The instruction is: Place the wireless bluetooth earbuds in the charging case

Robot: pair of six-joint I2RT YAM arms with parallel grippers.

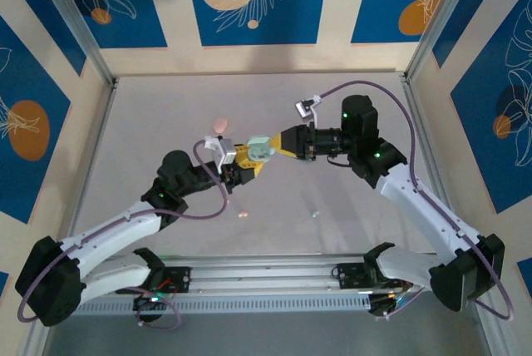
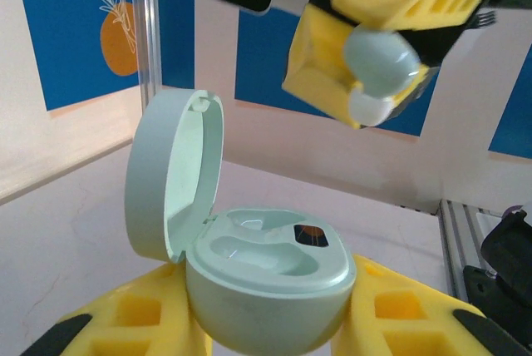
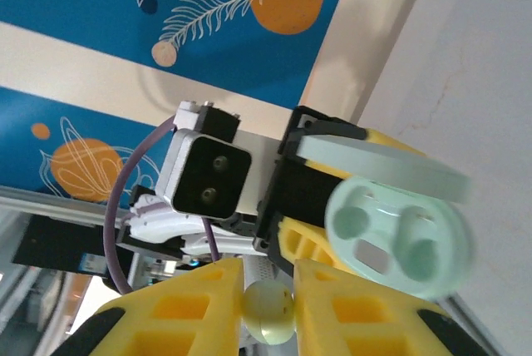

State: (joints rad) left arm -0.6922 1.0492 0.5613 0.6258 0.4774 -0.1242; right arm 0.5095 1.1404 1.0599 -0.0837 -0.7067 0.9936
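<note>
Right gripper [image 3: 268, 283] pinching earbud [image 3: 269, 313], left gripper [image 2: 270, 331] holding open case [image 2: 266, 289] nearby

Table [image 1: 150, 148]: pink case [image 1: 219, 125], pink earbud [image 1: 243, 215], blue earbud [image 1: 314, 214]

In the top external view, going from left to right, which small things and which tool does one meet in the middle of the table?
From left: small pink rounded plastic piece → open mint-green plastic charging case → right tool, pinching a pale rounded earbud → loose tiny pale blue plastic earbud.
</note>
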